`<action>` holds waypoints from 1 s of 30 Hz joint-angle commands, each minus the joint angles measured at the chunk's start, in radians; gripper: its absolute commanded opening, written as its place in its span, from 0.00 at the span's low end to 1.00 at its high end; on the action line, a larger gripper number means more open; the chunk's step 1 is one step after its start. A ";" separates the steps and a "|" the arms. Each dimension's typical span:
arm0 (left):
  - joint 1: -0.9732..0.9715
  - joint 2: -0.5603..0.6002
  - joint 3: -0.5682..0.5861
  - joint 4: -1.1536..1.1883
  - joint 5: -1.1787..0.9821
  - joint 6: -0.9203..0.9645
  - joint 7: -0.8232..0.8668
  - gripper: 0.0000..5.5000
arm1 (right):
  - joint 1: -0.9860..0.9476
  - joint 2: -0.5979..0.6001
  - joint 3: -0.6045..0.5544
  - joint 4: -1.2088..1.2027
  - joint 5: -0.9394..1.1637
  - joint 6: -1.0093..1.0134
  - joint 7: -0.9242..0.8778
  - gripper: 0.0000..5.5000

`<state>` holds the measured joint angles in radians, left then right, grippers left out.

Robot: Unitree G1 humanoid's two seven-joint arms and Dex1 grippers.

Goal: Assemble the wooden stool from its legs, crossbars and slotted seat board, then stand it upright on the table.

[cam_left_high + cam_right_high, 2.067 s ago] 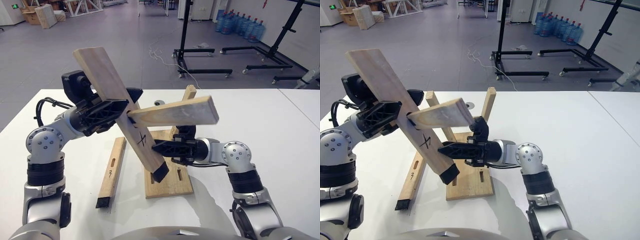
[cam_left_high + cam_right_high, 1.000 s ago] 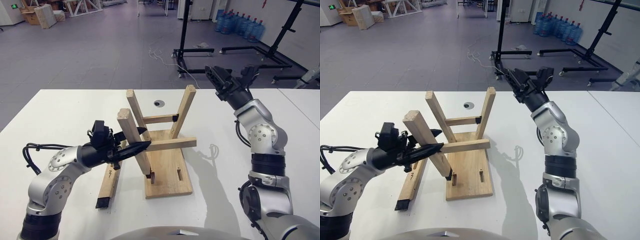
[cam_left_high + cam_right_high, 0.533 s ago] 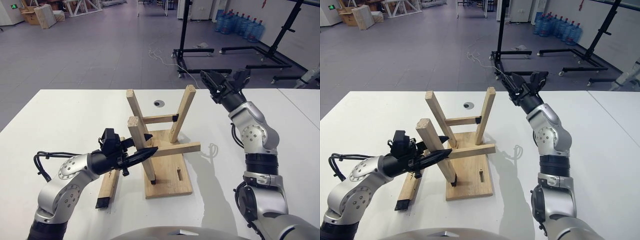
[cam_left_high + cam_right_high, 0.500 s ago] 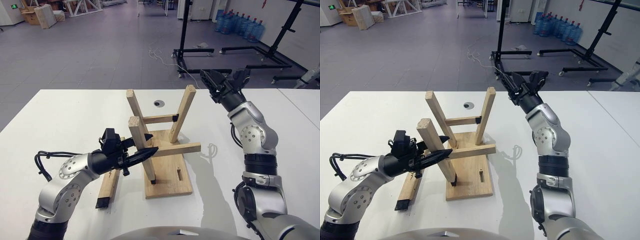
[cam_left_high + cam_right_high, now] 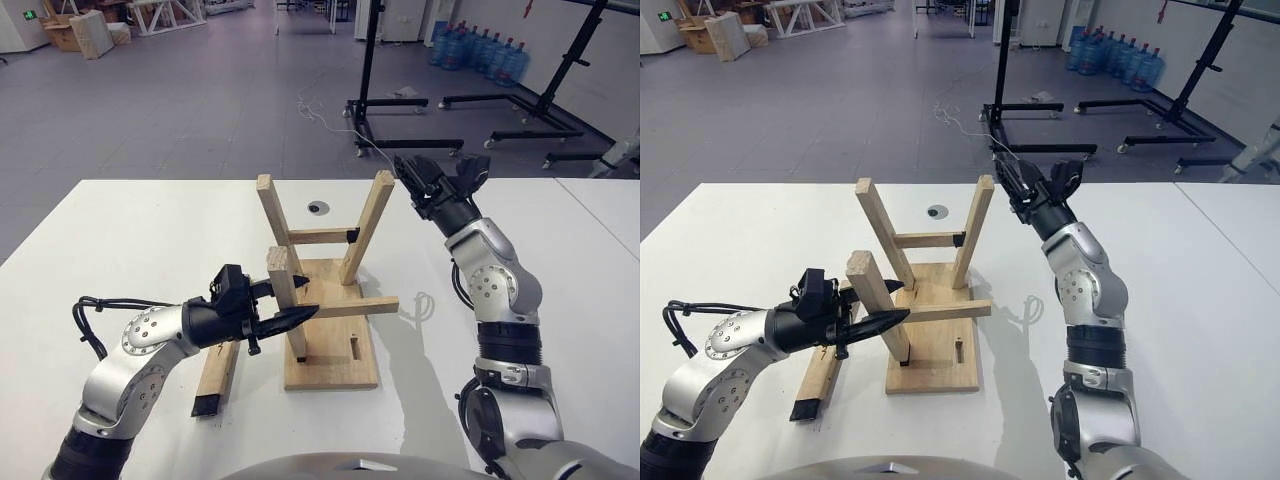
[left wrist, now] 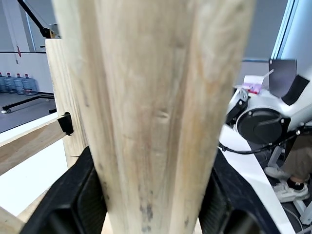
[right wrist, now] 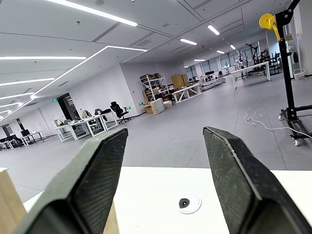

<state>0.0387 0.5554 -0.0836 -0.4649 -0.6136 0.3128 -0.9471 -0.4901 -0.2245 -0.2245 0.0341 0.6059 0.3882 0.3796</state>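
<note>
Left tool (image 5: 292,302) clamps the tilted leg (image 5: 281,272), right tool (image 5: 441,182) gapes empty: the unbraced leg may jam in the seat board (image 5: 335,368).

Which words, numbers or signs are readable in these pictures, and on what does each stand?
Nothing can be read for certain.
Green sign on the far wall: too small to read.
Labels on the water bottles: too small to read.
</note>
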 commanded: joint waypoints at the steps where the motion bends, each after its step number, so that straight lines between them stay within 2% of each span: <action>1: 0.038 0.051 -0.045 0.042 0.103 -0.011 -0.013 0.39 | -0.002 -0.001 -0.008 -0.005 0.004 0.018 -0.007 0.52; 5: 0.075 0.052 -0.079 0.047 0.140 -0.076 -0.026 0.39 | -0.013 0.002 -0.022 0.009 0.008 0.021 -0.018 0.52; 9: 0.078 0.064 -0.056 0.043 0.118 -0.070 -0.016 0.39 | -0.005 0.008 -0.022 0.000 0.002 0.018 -0.024 0.52; 10: 0.070 0.068 -0.045 0.042 0.104 -0.056 -0.009 0.45 | -0.002 0.010 -0.022 -0.001 0.002 0.016 -0.027 0.52; 13: 0.039 0.060 0.010 0.017 0.060 -0.026 0.023 0.53 | 0.002 0.016 -0.026 -0.004 0.002 0.009 -0.032 0.52; 18: 0.046 0.113 0.106 -0.077 -0.064 0.041 -0.010 0.67 | 0.019 0.025 -0.031 -0.012 0.000 0.000 -0.041 0.52; 21: 0.089 0.142 0.180 -0.133 -0.150 0.056 -0.043 0.68 | 0.036 0.031 -0.036 -0.028 0.003 0.001 -0.053 0.52; 30: 0.213 0.082 0.440 -0.211 -0.399 0.029 0.027 0.68 | 0.092 0.061 -0.054 -0.072 0.009 -0.007 -0.078 0.52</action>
<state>0.2461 0.6424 0.3050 -0.6631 -0.9585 0.3466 -0.9338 -0.4086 -0.1717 -0.2734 -0.0235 0.6077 0.3870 0.3103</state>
